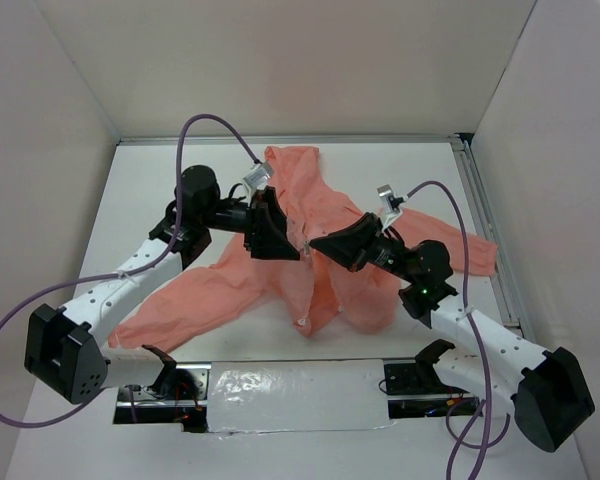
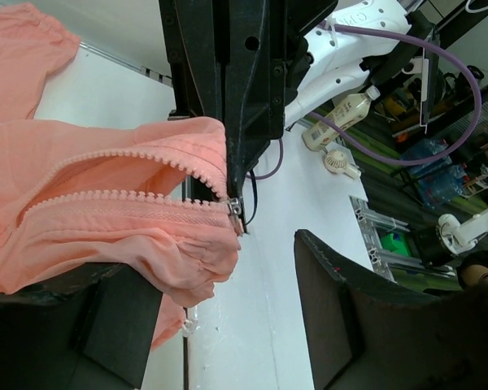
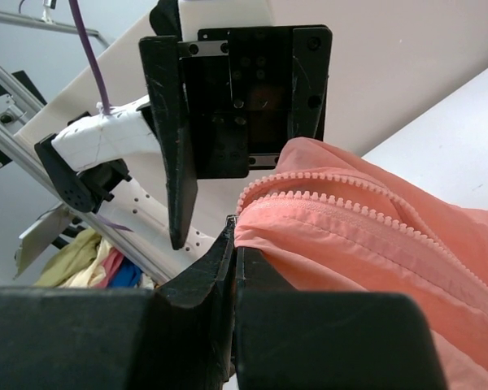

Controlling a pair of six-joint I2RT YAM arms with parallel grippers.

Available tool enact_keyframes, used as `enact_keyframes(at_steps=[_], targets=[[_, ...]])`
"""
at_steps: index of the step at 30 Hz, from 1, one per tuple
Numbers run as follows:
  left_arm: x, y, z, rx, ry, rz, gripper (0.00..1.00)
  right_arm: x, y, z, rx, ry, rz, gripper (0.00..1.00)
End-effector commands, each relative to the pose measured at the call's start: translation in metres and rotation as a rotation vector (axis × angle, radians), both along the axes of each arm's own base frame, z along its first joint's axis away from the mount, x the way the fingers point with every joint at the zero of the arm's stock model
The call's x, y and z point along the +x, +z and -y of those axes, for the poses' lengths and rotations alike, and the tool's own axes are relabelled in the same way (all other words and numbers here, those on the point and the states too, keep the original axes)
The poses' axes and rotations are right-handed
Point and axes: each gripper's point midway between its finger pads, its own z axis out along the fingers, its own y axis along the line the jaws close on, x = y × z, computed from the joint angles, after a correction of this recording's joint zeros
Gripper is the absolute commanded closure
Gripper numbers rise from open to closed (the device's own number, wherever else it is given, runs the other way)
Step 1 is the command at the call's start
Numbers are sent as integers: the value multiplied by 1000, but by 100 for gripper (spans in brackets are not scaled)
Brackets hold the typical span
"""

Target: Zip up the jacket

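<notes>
Seeing jacket (image 1: pixel 230 290) spread rumpled on white worktop (image 1: pixel 400 180), with its middle pulled up into a ridge right between left gripper (image 1: pixel 288 242) and right gripper (image 1: pixel 318 246). Nearly tip to tip over the front opening. Noting hood (image 1: pixel 295 165) out past both grippers on the far side. One sleeve (image 1: pixel 170 312) trailing back below left gripper toward its arm base, other sleeve (image 1: pixel 470 250) running off behind right gripper.

From left wrist: marking left gripper (image 2: pixel 228 268) as apart, wide gap between fingers (image 2: pixel 366 325), not pinching anything. Seeing jacket (image 2: pixel 106 236) draped over the finger on the fabric side, other finger bare over worktop (image 2: pixel 260 325). Seeing two rows of zipper teeth (image 2: pixel 114 196) spread apart away from the slider (image 2: pixel 236 209) and joined only at the slider, just ahead of the gripper gap. Seeing right gripper (image 2: pixel 234 185) pointing roughly level from the side, tip touching fabric right at the slider.

From right wrist: marking right gripper (image 3: pixel 232 237) as pressed together, clamped on jacket (image 3: pixel 374 252) edge at its tip, beside zipper teeth (image 3: pixel 342 201). Facing left gripper (image 3: pixel 244 166) head-on just beyond, fabric running up to it. Can't tell whether the pull tab itself sits in the clamp.
</notes>
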Motion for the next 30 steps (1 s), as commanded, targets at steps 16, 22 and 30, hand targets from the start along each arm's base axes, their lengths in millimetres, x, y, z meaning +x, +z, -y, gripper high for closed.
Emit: enact_keyframes(at_steps=[16,22,30], targets=[[2,22,8,-45,-8,51,100,0,19,-2,39,-35,59,100],[-3,12,12,-19,-32,39,100,3,30,2,76,-67,77,100],[-14,-7,23,47,-8,4,100,13,57,11,178,-137,85,100]])
